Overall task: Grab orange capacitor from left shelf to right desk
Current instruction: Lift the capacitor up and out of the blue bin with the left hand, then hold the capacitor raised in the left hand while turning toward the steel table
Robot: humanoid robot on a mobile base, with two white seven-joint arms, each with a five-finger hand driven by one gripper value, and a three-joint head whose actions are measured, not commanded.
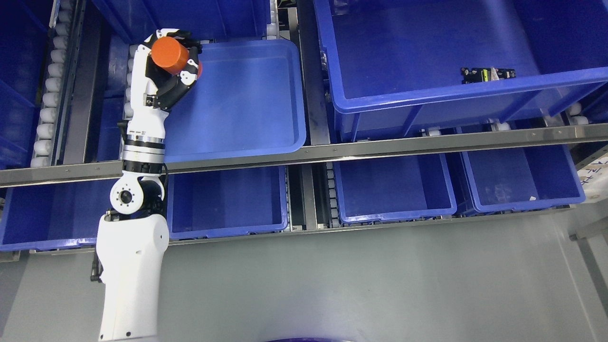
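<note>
At the far left edge of the frame a column of white rollers (47, 99) runs down a grey shelf track, with dark blue bins beside it. Just right of that, the left arm (130, 266) rises from the bottom edge, left of the middle, its white forearm crossing the grey metal shelf rail (380, 147) that spans the picture. Its left hand (166, 71) sits in the upper left of the frame, over the left rim of a shallow blue tray (247, 104). The fingers (183, 78) are wrapped around the orange capacitor (168, 54), a short cylinder lying tilted in the grasp, its flat round end facing the camera; a sliver of orange also shows past the fingers on the right. The capacitor appears raised above the tray's floor, though whether it touches the rim cannot be told.

Below the rail, in the lower row, a blue bin (228, 204) stands just right of the forearm. Right of the centre, a large deep blue crate (427, 95) fills the upper right, and a small black component with a yellow-green mark (487, 74) lies on its floor near the front wall. Under it, two more lower bins (394, 190) stand side by side. Grey floor (356, 285) covers the bottom of the frame. The right arm does not show.
</note>
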